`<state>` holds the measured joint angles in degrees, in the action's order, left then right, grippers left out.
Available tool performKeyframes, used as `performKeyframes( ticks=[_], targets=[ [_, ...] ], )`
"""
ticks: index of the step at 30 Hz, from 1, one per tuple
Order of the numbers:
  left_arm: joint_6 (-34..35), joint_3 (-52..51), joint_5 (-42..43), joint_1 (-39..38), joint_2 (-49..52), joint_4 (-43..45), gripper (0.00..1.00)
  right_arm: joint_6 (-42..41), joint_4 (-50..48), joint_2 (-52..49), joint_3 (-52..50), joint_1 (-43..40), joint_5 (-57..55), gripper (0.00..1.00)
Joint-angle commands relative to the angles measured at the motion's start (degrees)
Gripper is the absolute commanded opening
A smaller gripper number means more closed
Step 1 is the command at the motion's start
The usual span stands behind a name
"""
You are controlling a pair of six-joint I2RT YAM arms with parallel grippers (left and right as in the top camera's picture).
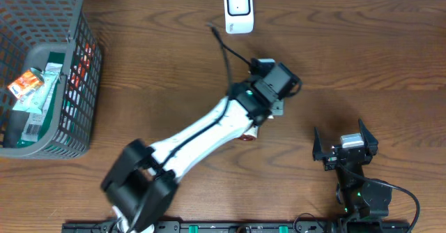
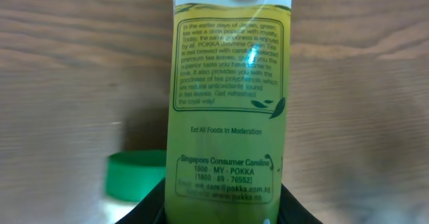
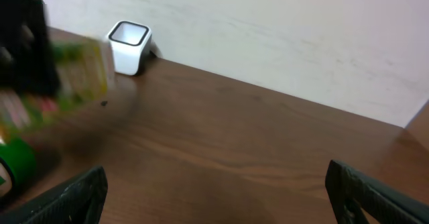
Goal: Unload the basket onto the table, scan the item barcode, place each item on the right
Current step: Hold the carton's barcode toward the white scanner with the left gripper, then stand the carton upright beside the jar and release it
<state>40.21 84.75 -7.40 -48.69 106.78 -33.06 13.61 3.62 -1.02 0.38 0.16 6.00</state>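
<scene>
Spanning the overhead view, table (image 1: 362, 58): brown wood grain, carries all else.
Basket (image 1: 78, 114): grey mesh, at far left edge; holds packets (image 1: 26, 84), one orange, others green and white.
Left arm (image 1: 202, 132): white, reaches from near edge diagonally toward centre.
Right end effector (image 1: 343, 144): near right front edge, fingers wide apart, grips nothing, well apart from bottle.
Left end effector (image 1: 273, 86): at table centre, clamped on bottle, dark fingers on both sides of it in left wrist view.
Bottle (image 2: 228, 83): yellow-green label, printed text side toward left wrist camera; held near centre, in front of scanner and apart from it; blurred in right wrist view.
Scanner (image 1: 238, 10): small, white, upright at far edge by wall.
</scene>
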Motion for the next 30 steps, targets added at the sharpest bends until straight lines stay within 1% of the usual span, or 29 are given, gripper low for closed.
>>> performKeyframes(
  ticks=[1, 4, 16, 18, 19, 21, 24, 25, 28, 30],
  targets=[
    [1.01, 0.46, -2.8, -1.25, 1.86, 3.19, 0.07, -0.74, 0.2, 0.2, -0.07, -0.28, 0.26, 0.99],
    [1.03, 0.46, -4.09, -1.84, 3.52, 4.81, 0.07, -0.74, 0.2, 0.2, -0.07, -0.28, 0.26, 0.99],
    [1.05, 0.46, -5.31, -4.28, 10.71, 6.47, 0.09, -0.74, 0.2, 0.2, -0.07, -0.28, 0.26, 0.99],
    [1.01, 0.46, -5.31, -4.39, 11.5, 6.86, 0.13, -0.74, 0.2, 0.2, -0.07, -0.28, 0.26, 0.99],
    [1.03, 0.46, -5.31, -4.46, 11.74, 7.17, 0.22, -0.74, 0.2, 0.2, -0.07, -0.28, 0.26, 0.99],
    [1.03, 0.46, -5.29, -4.46, 11.96, 7.45, 0.35, -0.74, 0.17, 0.2, -0.07, -0.28, 0.26, 0.99],
    [1.01, 0.5, -5.29, -4.44, 11.8, 7.72, 0.62, -0.74, 0.17, 0.2, -0.07, -0.28, 0.26, 0.99],
    [0.96, 0.5, -5.29, -4.44, 11.67, 7.72, 0.65, -0.74, 0.2, 0.2, -0.07, -0.28, 0.26, 0.99],
    [-0.81, 0.83, -5.29, -4.46, 11.04, 7.78, 0.71, -0.74, 0.17, 0.2, -0.07, -0.28, 0.26, 0.99],
    [-2.93, 1.6, -5.27, -4.5, 10.47, 7.48, 0.73, -0.74, 0.2, 0.2, -0.07, -0.28, 0.26, 0.99]
  ],
)
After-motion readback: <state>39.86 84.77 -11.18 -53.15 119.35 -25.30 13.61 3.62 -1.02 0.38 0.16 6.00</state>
